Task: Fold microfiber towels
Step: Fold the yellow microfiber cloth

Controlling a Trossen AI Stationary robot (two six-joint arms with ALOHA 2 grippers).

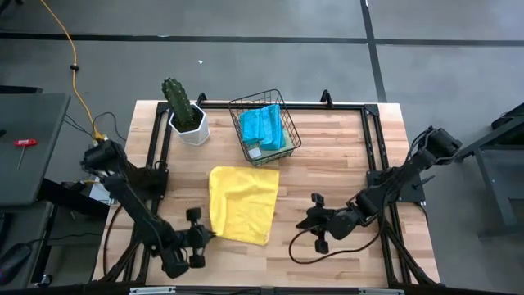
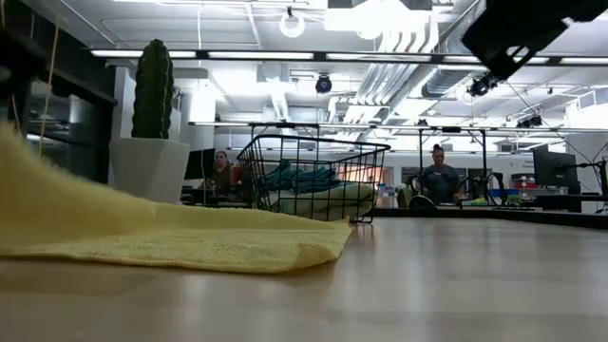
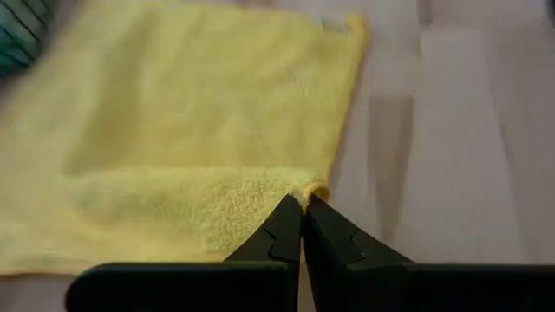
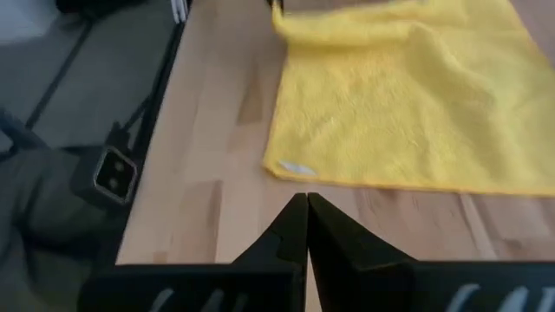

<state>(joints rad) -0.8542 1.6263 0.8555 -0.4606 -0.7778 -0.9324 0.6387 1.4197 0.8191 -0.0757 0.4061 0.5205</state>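
Observation:
A yellow microfiber towel (image 1: pixel 243 203) lies spread on the wooden table, with its left edge raised and doubled over in a strip (image 3: pixel 173 212). My left gripper (image 1: pixel 203 234) is shut at the towel's near-left corner and comes in slanting down from the near left. My right gripper (image 1: pixel 309 220) is also shut. It hangs over bare table to the towel's right, with its tips (image 4: pixel 305 201) a short way from the labelled corner (image 4: pixel 295 169). Teal towels (image 1: pixel 262 129) lie in a black wire basket (image 1: pixel 290 119) at the back. My left gripper's shut fingertips (image 3: pixel 290 217) stand right at the towel's near-left corner (image 3: pixel 314 187), where the doubled strip ends. They slant down at it from the near left. They hold the cloth; the towel's near-left part is lifted off the table.
A cactus in a white pot (image 1: pixel 184 111) stands at the back left, beside the basket. A black frame rail (image 1: pixel 327 105) runs along the table's back and sides. Bare wood lies to the right of the towel and in front of it. People sit in the room beyond (image 2: pixel 439 176).

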